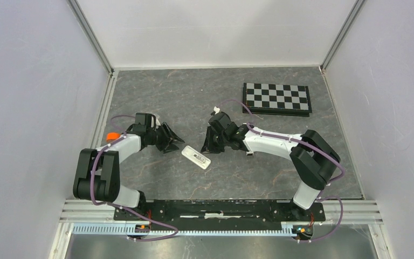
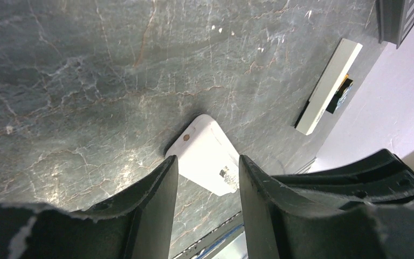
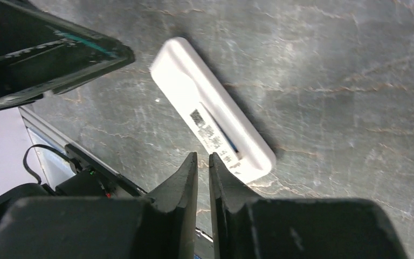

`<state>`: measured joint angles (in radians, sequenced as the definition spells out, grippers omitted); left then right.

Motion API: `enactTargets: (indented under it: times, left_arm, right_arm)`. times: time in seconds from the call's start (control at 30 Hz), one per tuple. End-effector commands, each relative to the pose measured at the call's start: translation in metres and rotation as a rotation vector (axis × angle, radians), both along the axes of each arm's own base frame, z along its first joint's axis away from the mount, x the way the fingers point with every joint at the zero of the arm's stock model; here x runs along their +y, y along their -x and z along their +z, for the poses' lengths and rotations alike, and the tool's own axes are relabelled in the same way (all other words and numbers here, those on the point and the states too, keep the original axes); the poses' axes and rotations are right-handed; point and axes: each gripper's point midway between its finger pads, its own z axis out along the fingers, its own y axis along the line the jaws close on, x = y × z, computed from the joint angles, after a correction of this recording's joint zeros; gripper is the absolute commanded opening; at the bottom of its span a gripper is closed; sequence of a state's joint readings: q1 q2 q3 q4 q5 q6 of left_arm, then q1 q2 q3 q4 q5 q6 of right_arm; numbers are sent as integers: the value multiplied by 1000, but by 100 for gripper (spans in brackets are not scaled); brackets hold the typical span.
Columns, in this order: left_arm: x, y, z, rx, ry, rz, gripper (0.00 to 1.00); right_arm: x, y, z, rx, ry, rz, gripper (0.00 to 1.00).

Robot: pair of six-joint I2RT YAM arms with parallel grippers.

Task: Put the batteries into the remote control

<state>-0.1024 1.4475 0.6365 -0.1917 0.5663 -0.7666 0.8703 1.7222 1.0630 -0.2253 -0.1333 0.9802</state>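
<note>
The white remote control (image 1: 196, 157) lies on the table between my two grippers, back side up. Its long battery recess (image 3: 220, 129) shows a label and a sliver of blue inside. No loose batteries show plainly. My left gripper (image 1: 171, 141) is open and empty just left of the remote. In the left wrist view (image 2: 207, 158) the remote's end (image 2: 205, 143) shows between its fingers, further off. My right gripper (image 1: 209, 144) is just right of the remote. In the right wrist view (image 3: 204, 156) its fingers are almost together with nothing between them, just short of the remote (image 3: 194, 97).
A slim plain white bar (image 2: 329, 86) lies further right by my right arm, with a small orange-and-blue thing (image 2: 344, 90) beside it that I cannot identify. A black-and-white checkerboard (image 1: 276, 99) lies at the back right. Walls enclose the table on three sides.
</note>
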Motion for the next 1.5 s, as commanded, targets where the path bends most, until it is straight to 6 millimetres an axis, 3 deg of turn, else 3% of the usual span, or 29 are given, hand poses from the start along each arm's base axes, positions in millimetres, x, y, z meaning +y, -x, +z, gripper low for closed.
enactTargets:
  times: [0.0,0.2,0.4,0.93,1.03,1.1,1.2,1.47]
  left_arm:
    - [2,-12,2,-35,-18,-12,52]
    - [-1,-9,-6,-6,1,-17,52]
    - [-2,-8,-11,9,14,-13,52]
    - [-3,-7,-13,15,17,-12,52]
    - [-2,-6,-15,22,13,-12,52]
    - [-2,-6,-17,26,12,-9,52]
    - [-1,-7,-16,25,7,-6,52]
    - [6,-18,-6,-7,-50,9,53]
  right_arm:
    - [25,-8,21,-82,-53,74,16]
    - [24,10,-9,29,-18,100,14]
    - [0,18,-42,88,107,61,11]
    - [-37,21,-85,104,290,12,11]
    - [-42,15,-88,63,362,23,11]
    - [-37,7,-82,10,392,65,12]
    - [-10,-6,-54,-113,295,139,13]
    - [34,-45,58,-469,79,222,24]
